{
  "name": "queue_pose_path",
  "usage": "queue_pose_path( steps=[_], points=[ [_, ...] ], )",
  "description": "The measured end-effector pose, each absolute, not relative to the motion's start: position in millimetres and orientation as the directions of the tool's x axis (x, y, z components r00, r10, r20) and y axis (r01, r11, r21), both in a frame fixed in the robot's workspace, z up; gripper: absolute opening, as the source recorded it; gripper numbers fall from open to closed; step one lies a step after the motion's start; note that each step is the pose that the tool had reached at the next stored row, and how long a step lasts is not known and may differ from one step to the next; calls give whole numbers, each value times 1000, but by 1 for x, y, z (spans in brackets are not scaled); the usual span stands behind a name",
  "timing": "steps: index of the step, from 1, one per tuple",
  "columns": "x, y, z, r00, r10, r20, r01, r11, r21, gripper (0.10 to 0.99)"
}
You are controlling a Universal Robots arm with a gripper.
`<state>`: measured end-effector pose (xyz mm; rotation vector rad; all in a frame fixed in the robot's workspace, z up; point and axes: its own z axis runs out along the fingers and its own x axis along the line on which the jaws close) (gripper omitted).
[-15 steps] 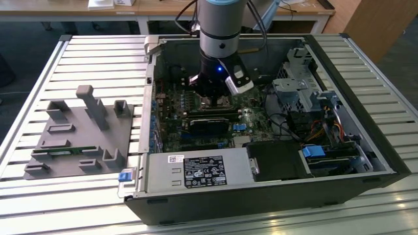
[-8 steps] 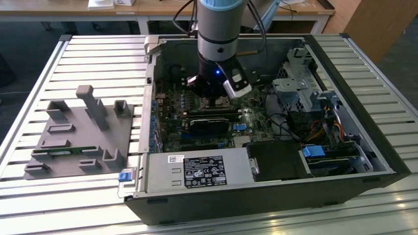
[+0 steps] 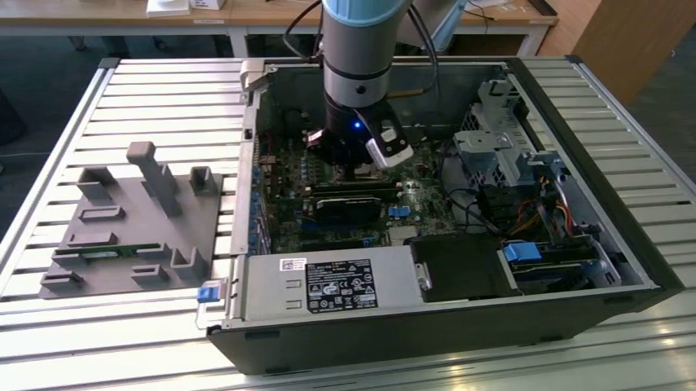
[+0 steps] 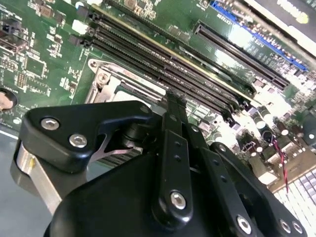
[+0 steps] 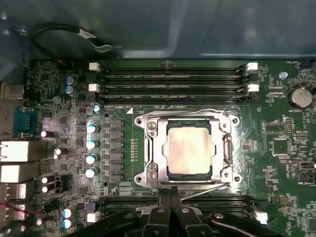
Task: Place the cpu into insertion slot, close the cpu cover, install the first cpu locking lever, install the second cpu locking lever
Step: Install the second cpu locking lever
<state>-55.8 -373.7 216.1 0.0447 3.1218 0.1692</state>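
First wrist view looks straight down on the green circuit board (image 5: 276, 148), where the chip (image 5: 188, 148) already lies in its socket (image 5: 170, 175), its dull tan metal face showing through the cut-out of the metal cover (image 5: 153, 148). That thin, silvery, square cover lies flat around the chip, so I judge the first two steps done and the work now at the locking levers. One thin wire lever (image 5: 182, 112) runs along the side of the frame nearest the long black memory slots (image 5: 173, 79); another (image 5: 210, 190) slants across the opposite side, nearest the gripper (image 5: 170, 210), and looks not fully latched, though that is hard to tell. The gripper's black fingers appear pressed close together with nothing between them, poised just beside this near edge of the socket. Any push on a lever would call for a fine sideways press and a hook under its catch, since the wire is thin and springy. In the exterior view the arm (image 3: 364, 49) reaches down into the open computer case (image 3: 609, 269), which sits on a ribbed metal table (image 3: 163, 90) beside a grey plastic fixture (image 3: 130, 228).
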Motion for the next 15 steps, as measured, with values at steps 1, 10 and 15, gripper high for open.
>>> queue_pose_path(
  steps=[1,10,15],
  points=[
    [-56,-374,214,-999,29,-13,28,994,110,106],
    [-61,-385,213,-999,30,-12,28,988,152,106],
    [-66,-390,213,-999,30,-12,27,986,167,106]
  ],
)
